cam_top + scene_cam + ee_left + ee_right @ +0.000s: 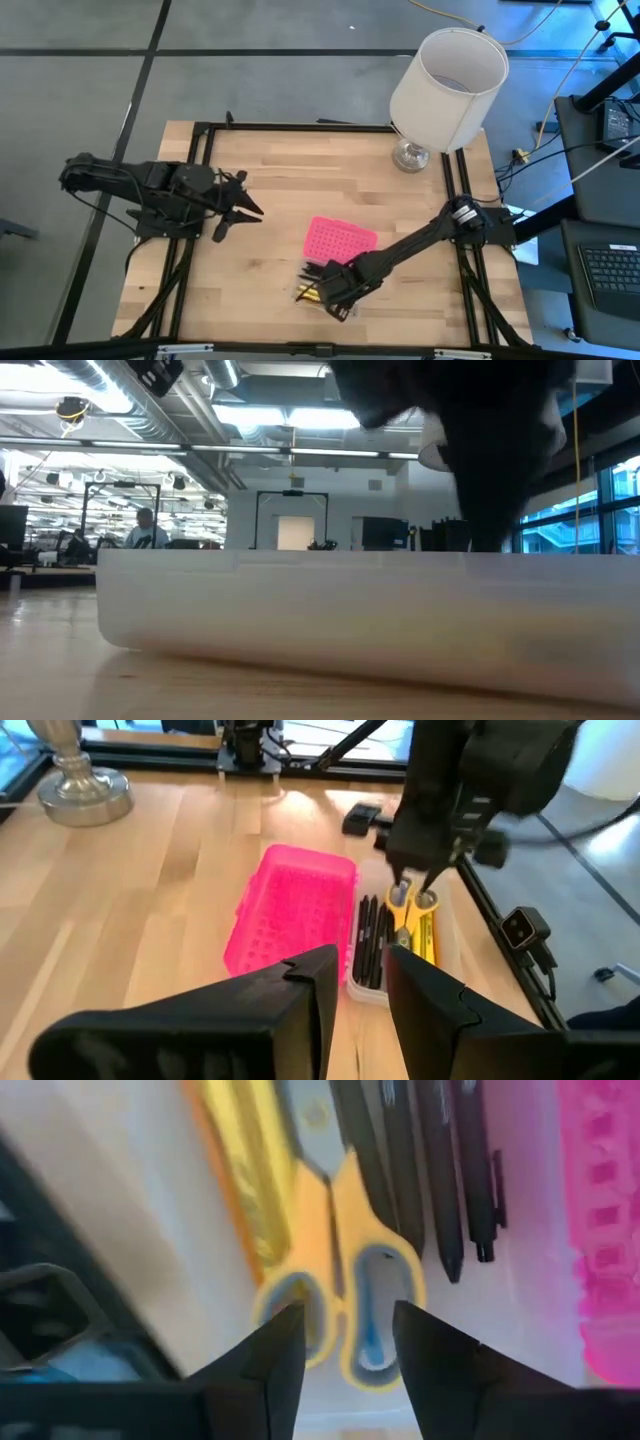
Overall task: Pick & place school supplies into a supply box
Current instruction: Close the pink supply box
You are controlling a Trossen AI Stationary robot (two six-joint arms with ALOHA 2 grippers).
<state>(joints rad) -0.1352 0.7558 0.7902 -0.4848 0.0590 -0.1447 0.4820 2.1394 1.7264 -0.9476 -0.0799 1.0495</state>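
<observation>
Open-plan lab: exposed ceiling ducts point(150, 420), workstations point(60, 545).

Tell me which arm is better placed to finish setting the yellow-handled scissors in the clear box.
Right. The right gripper hangs directly over the yellow-handled scissors in the clear plastic box; the left gripper waits apart.

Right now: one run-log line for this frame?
right gripper: open above scissors in supply box | pens: in box | left gripper: waiting, table's left side

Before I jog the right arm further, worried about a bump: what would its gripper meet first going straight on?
Most likely the scissors lying in the supply box: the right gripper points at their yellow handles, jaws apart. How near is unclear.
</observation>
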